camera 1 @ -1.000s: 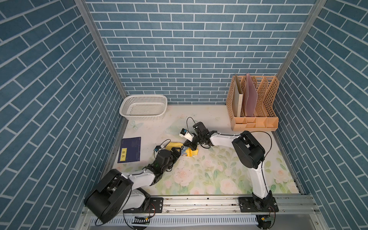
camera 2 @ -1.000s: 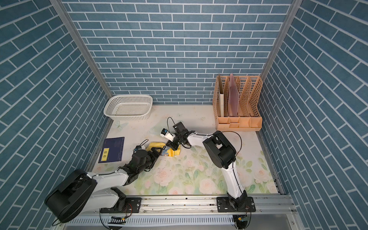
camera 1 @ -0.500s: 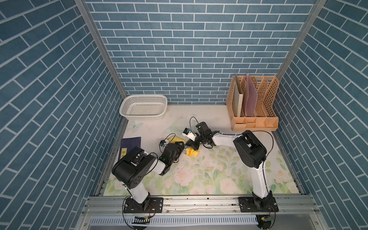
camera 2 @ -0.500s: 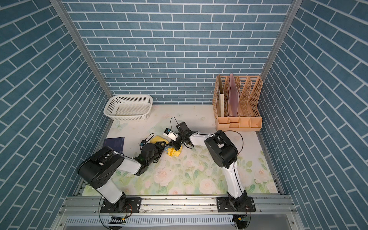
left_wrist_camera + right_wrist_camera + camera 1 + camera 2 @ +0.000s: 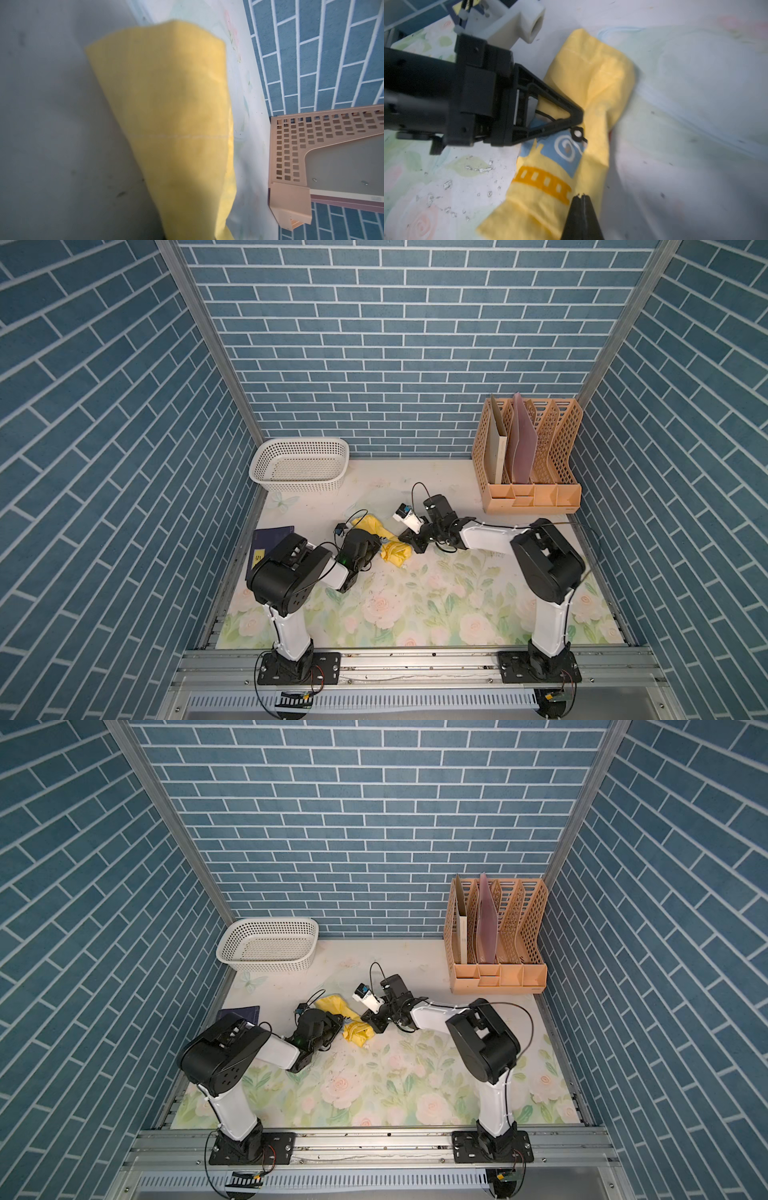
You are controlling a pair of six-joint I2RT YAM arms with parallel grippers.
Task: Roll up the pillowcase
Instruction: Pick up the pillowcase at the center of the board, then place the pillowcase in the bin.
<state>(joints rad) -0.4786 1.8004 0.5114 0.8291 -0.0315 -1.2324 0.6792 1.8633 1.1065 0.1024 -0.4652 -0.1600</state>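
Pillowcase (image 5: pixel 591 83) is pinched by the left gripper (image 5: pixel 578 118): jaws drawn to a point on the yellow cloth about mid-length of the bundle. The left wrist view is filled by yellow fabric running out from the jaws, so I read a fold as caught. On the right gripper (image 5: pixel 581 199) the tips are pressed flat together and sit on the printed end of the cloth. Cannot tell whether any fabric is trapped between them.

In a top view the two grippers meet nearly nose to nose. The left comes in from 8 o'clock and the right from 3 o'clock, with the pillowcase (image 5: pixel 394 551) under and between them. It lies a little toward 10 o'clock from the middle of the table (image 5: pixel 415 605). Cloth form: a short lumpy bundle, not flat, with one loose tail trailing off toward 11 o'clock.

Surroundings:
- The white basket (image 5: pixel 299 485) is at the 11 o'clock corner, well apart.
- The file rack (image 5: pixel 528 497) is at 1 o'clock.
- A dark blue book (image 5: pixel 270 537) is at 9 o'clock, partly under the left arm.

Step in hand (judgement): mid-roll, the wrap loose and uneven.

Next move calls for the right tips to pin the bundle while the left carries its fold over the top. After that, tuck in the loose tail. Keep pulls short, since thin cloth will likely slip or unwind.
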